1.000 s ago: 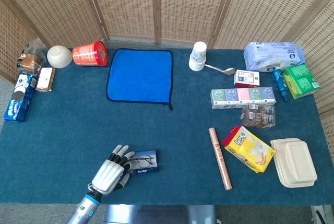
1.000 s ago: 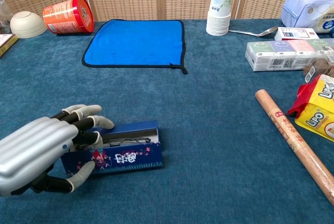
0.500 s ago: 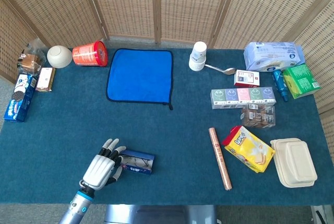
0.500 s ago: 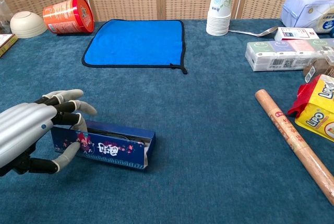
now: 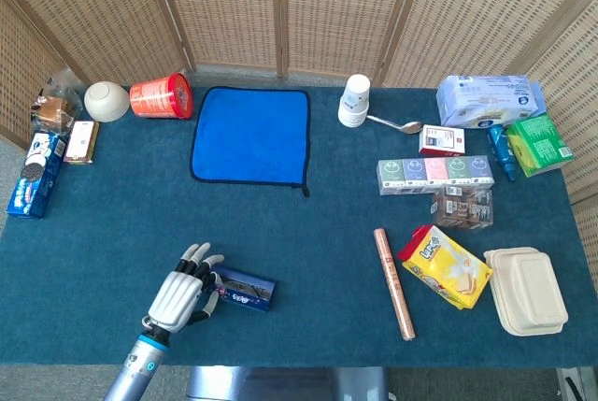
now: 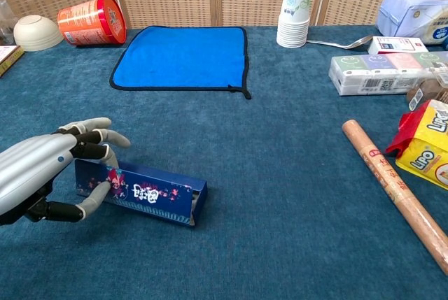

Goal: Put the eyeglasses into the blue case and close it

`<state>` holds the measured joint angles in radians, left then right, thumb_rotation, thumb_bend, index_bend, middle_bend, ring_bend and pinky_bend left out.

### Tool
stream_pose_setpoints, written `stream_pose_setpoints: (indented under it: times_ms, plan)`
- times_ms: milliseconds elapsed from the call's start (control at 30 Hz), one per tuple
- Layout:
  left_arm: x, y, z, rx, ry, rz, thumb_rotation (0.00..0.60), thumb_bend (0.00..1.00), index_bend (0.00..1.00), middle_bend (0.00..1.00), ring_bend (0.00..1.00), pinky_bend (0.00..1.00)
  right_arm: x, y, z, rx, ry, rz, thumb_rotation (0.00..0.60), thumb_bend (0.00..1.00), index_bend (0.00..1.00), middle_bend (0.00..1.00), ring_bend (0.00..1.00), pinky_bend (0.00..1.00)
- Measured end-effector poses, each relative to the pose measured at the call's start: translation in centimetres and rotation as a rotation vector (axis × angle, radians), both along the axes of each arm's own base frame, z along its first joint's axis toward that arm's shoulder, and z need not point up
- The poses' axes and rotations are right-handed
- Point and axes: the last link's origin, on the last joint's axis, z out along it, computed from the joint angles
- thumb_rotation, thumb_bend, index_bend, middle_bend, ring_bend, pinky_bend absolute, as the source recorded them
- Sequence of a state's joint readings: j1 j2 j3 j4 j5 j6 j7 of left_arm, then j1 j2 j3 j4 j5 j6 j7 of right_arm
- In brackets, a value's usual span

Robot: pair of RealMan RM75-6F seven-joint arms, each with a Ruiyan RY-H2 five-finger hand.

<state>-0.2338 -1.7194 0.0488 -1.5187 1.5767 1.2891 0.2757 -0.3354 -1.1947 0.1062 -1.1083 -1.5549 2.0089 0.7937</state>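
Observation:
The blue case (image 6: 150, 191) with a floral front lies on the teal table near the front left, also seen from the head as the blue case (image 5: 245, 289). Its lid lies flat on top and its right end flap stands slightly out. The eyeglasses do not show in either view. My left hand (image 6: 42, 167) is at the case's left end, with its thumb against the front face and its fingers curled over the top. The head view shows the same left hand (image 5: 177, 293) just left of the case. My right hand is outside both views.
A blue cloth (image 5: 250, 135) lies flat at the back centre, with a red can (image 5: 161, 97) and a white bowl (image 5: 106, 100) to its left. Stacked paper cups (image 5: 354, 100) stand behind. A brown roll (image 6: 395, 191) and a yellow snack bag (image 5: 446, 265) lie to the right.
The case lid, open with the eyeglasses showing one second ago, now lies flat on top. The case and my left hand have shifted left, and the case has turned slightly.

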Motion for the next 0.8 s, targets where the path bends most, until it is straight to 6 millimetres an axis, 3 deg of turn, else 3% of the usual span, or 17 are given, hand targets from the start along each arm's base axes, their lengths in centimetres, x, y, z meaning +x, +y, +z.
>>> stream_pose_setpoints:
  times_ms: [367, 800]
  plan:
    - [0.4, 0.5, -0.6, 0.029, -0.021, -0.016, 0.576, 0.5, 0.49, 0.14, 0.0, 0.02, -0.1, 0.2, 0.2, -0.009, -0.008, -0.004, 0.6, 0.31, 0.0, 0.01, 0.0, 0.15]
    - [0.5, 1.3, -1.4, 0.041, 0.05, -0.021, 0.576, 0.5, 0.14, 0.0, 0.0, 0.0, -0.5, 0.5, 0.2, -0.015, -0.015, -0.009, 0.6, 0.31, 0.0, 0.01, 0.0, 0.15]
